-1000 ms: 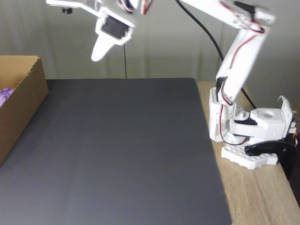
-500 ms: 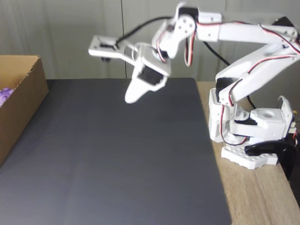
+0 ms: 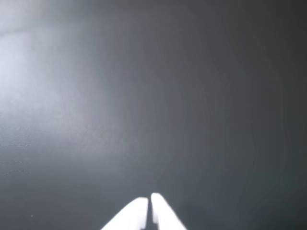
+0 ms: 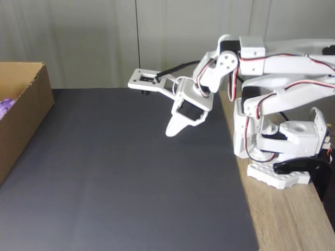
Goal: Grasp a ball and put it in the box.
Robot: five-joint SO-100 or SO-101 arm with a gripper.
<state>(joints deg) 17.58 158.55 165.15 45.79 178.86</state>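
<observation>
Gripper point(image 4: 172, 130) hangs over the mat's point(image 4: 120, 178) far right corner, fingers pressed nearly together (thin slit in wrist view), holding nothing. Ball point(image 4: 4, 106) sits in the box point(image 4: 26, 112) at left edge.

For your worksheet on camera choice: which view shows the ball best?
The fixed view: a sliver of purple ball peeks out inside the box at the left edge. The wrist view looks at dark mat and fingers.
</observation>
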